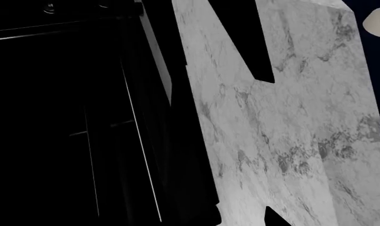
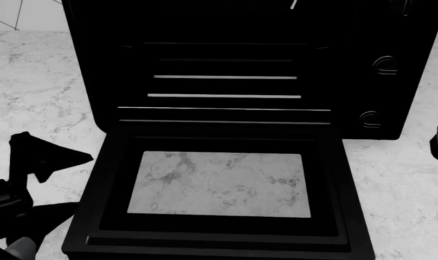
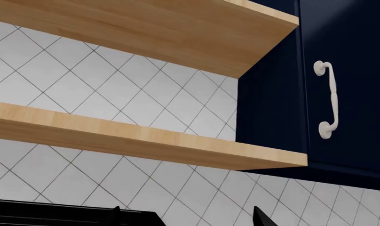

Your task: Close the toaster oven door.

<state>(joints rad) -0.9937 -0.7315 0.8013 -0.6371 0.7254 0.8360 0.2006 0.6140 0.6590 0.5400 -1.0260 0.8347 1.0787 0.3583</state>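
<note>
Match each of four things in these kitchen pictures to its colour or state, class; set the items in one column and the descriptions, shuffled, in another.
Column one:
1. toaster oven door
2. countertop
3. shelves
4. cupboard handle

Column two:
A. light wood
B. cream, on a dark navy front
C. folded down flat, open
D. grey-veined white marble

Pairs: 1-C, 2-D, 3-A, 4-B
</note>
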